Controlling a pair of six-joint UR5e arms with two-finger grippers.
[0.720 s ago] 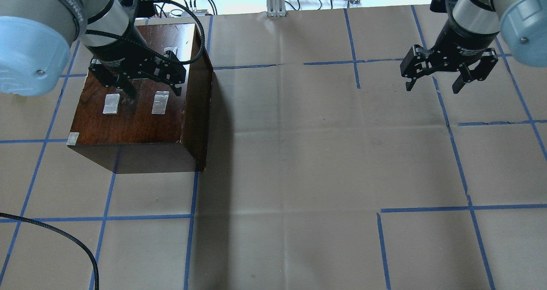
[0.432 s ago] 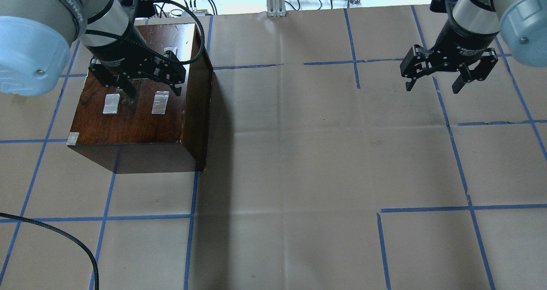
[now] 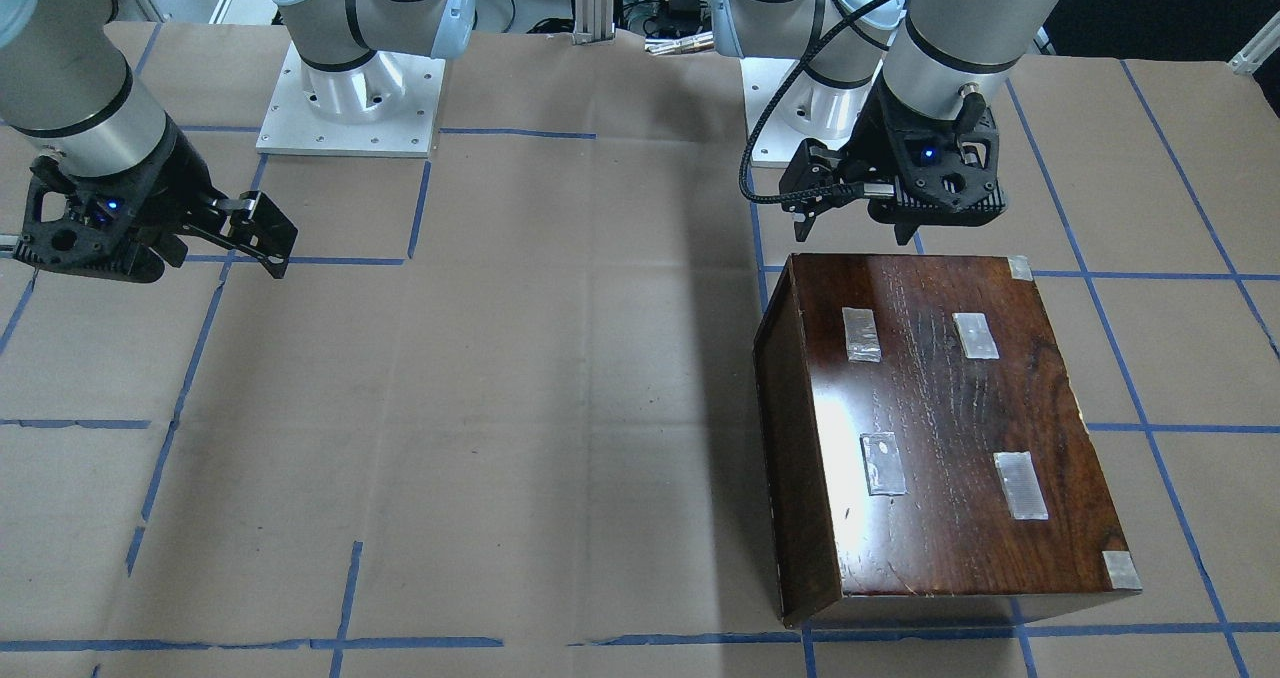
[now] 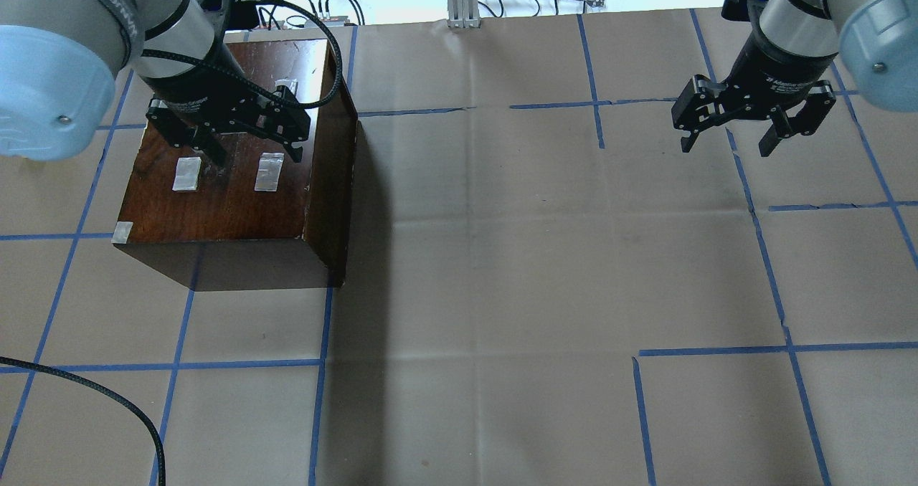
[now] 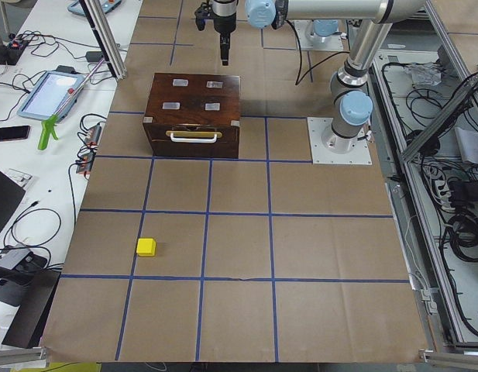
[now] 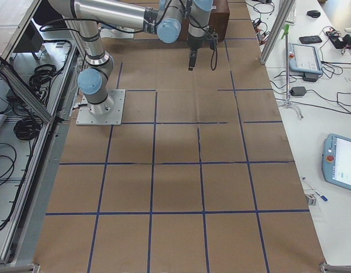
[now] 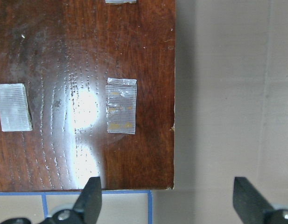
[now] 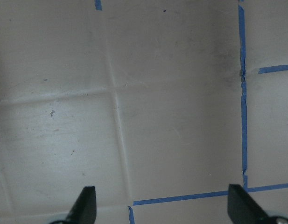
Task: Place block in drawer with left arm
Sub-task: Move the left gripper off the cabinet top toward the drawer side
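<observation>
Status as I read it from my station: left claw (image 4: 254,153) hovers over the top of the box (image 4: 229,199), fingers spread and empty; the wrist view shows tape patches (image 7: 121,112) on the lid beneath it. Drawer (image 5: 194,139) is shut, its handled front flush with the box. Block (image 5: 146,247) lies on the worktop (image 4: 502,256), well apart from the box, out beyond the drawer front; I find it only in the left side view. Right claw (image 4: 726,145), likewise spread and empty, hangs over the worktop far from the box.
</observation>
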